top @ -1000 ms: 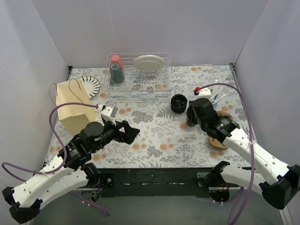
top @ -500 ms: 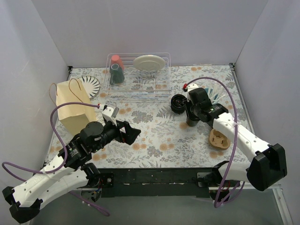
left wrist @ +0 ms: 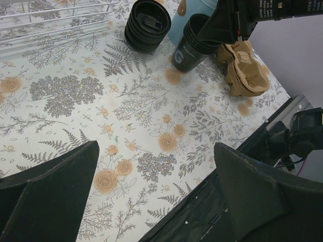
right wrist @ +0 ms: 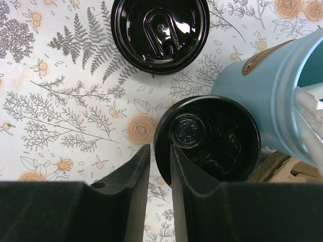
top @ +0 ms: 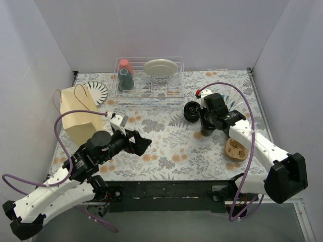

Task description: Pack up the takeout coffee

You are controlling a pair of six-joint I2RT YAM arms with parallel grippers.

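Since the earlier frame, my right gripper (top: 206,122) has dropped lower and turned at the open cup (top: 208,131), while my left gripper (top: 143,143) is staying put near the table's middle. Top view: the open cup is standing on the table right of centre, a stack of black lids just beside it, and the paper bag (top: 78,121) is waiting well apart at the left, so nothing is packed yet and the cup is still needing transport. Left wrist view: my left jaws are spreading wide with only tablecloth between them; open floral surface is lying ahead, with the table's near edge running along the lower right. Right wrist view: my right jaws are straddling the open cup's rim, one finger outside and one inside, and I cannot tell whether they are pinching it already. A light-blue cup (right wrist: 267,96) is crowding the open cup's right side, and the stack of black lids is sitting close above, so I am judging that straight up is the roomiest exit, then leftward across the clear middle toward the bag, passing in front of the dish rack (top: 149,91).
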